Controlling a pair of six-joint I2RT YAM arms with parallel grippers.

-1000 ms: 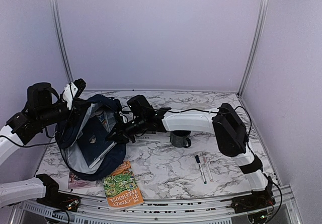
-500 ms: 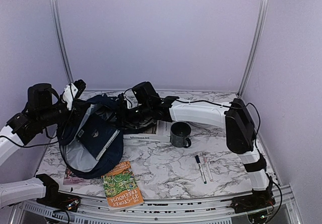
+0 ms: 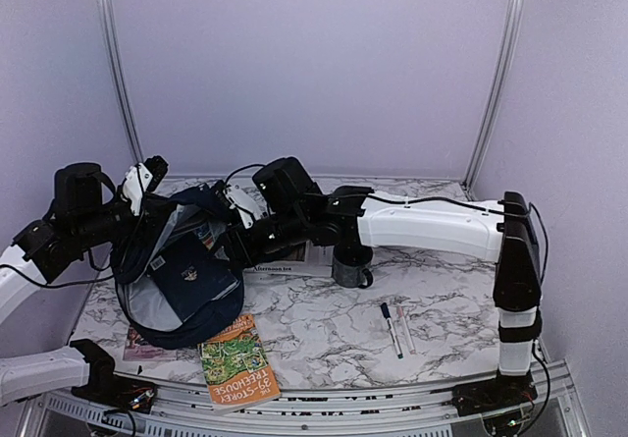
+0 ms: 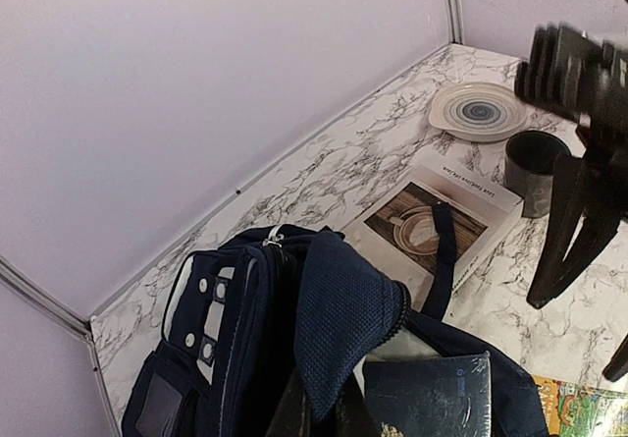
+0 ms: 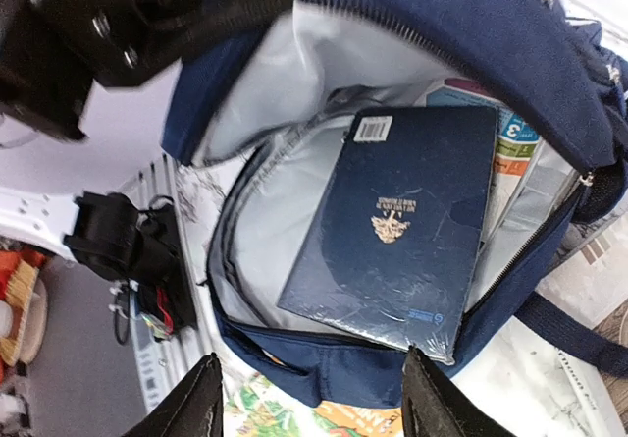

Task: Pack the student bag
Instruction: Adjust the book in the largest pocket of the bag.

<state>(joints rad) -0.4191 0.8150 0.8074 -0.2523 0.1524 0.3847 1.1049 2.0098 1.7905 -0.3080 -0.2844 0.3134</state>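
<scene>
The student bag [image 3: 211,314], a navy backpack with grey lining, lies open at the left of the table. My left gripper [image 3: 155,211] is shut on the bag's upper rim flap [image 4: 368,309], holding the mouth up. A dark navy book [image 5: 402,221] wrapped in film lies inside the bag [image 5: 363,373], on top of a colourful book [image 5: 510,147]. My right gripper [image 5: 314,408] hovers over the mouth [image 3: 238,243], open, its fingers [image 5: 201,403] apart from the book and holding nothing.
A colourful paperback [image 3: 238,361] lies in front of the bag. A white picture book [image 3: 289,260] and a dark mug [image 3: 351,265] sit mid-table, with a bag strap [image 4: 442,260] across the book. Two pens [image 3: 394,329] lie at the right, a plate [image 4: 478,111] at the back.
My right gripper has opened and let go of the navy book, which now rests in the bag. The gripper has drawn back out of the bag. The left arm has held still.
</scene>
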